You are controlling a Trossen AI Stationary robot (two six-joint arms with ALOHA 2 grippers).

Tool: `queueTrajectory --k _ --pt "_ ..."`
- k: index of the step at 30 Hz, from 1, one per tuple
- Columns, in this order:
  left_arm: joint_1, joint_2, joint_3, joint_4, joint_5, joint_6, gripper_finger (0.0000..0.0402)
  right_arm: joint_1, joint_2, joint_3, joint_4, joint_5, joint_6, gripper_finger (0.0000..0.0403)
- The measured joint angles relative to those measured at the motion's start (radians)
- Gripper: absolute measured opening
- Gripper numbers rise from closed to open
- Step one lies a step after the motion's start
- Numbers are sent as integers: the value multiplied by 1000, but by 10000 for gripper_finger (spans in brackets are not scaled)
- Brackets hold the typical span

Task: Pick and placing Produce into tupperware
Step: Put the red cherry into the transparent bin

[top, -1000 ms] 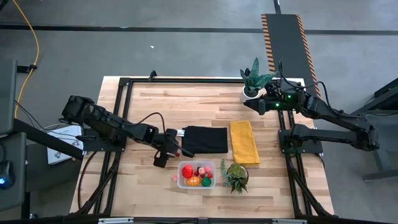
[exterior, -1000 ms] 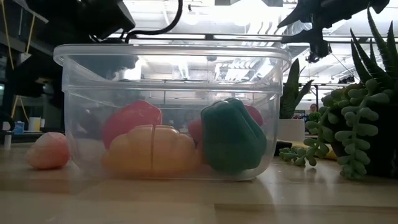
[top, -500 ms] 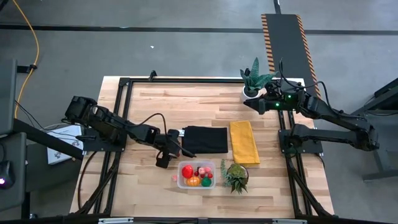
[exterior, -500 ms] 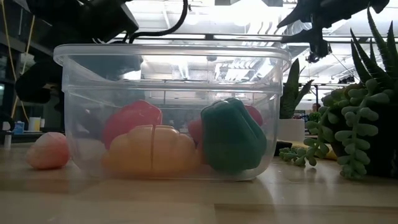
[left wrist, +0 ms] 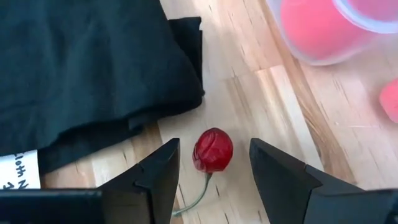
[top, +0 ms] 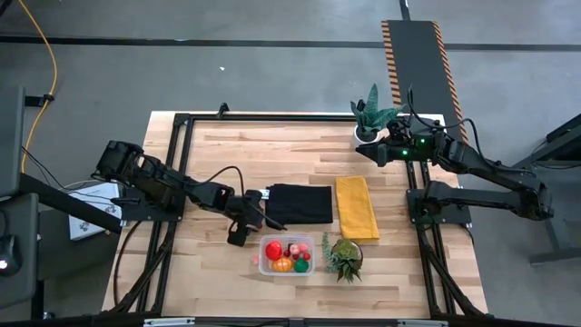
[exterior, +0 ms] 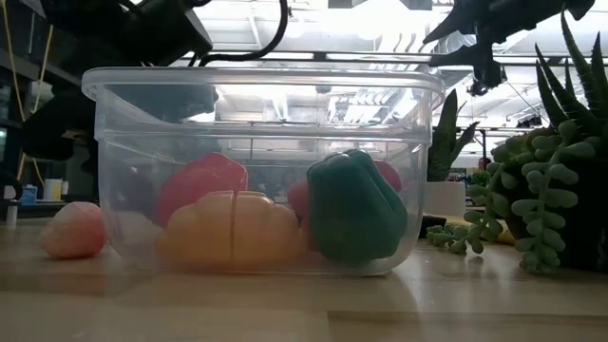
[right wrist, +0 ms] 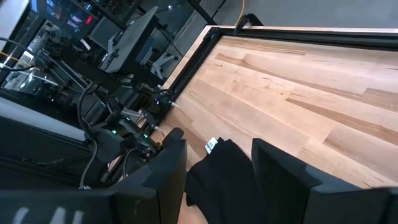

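Note:
A small red cherry point(left wrist: 212, 150) with a thin stem lies on the wooden table, just off the corner of a black cloth point(left wrist: 81, 68). My left gripper point(left wrist: 214, 155) is open and points down at it. One finger stands on either side of the cherry with a gap to each. The clear tupperware point(top: 263, 243) stands near the front edge and holds a red point(top: 273, 251), an orange point(top: 283, 264) and a green point(exterior: 353, 209) piece of produce. A pink piece point(exterior: 73, 229) lies on the table outside its left wall. My right gripper point(top: 361, 151) hangs open above the far right.
A yellow cloth point(top: 356, 207) lies to the right of the black cloth point(top: 300, 203). A spiky potted plant point(top: 344, 257) stands right beside the tub. Another in a white pot point(top: 372, 116) stands at the far right edge, by my right gripper.

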Motion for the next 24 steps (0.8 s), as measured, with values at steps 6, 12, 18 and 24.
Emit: queueTrajectory --k 6,12,18,24 --pt "0 13 -1 -10 33 -1 183 0 0 0 0 0 -1 171" --pt "0 25 0 -1 34 -3 184 0 0 0 0 0 -2 171" --pt "0 25 0 -3 34 -3 184 0 0 0 0 4 -7 171" --pt "0 25 0 -4 34 -3 167 0 0 0 0 10 -10 171"
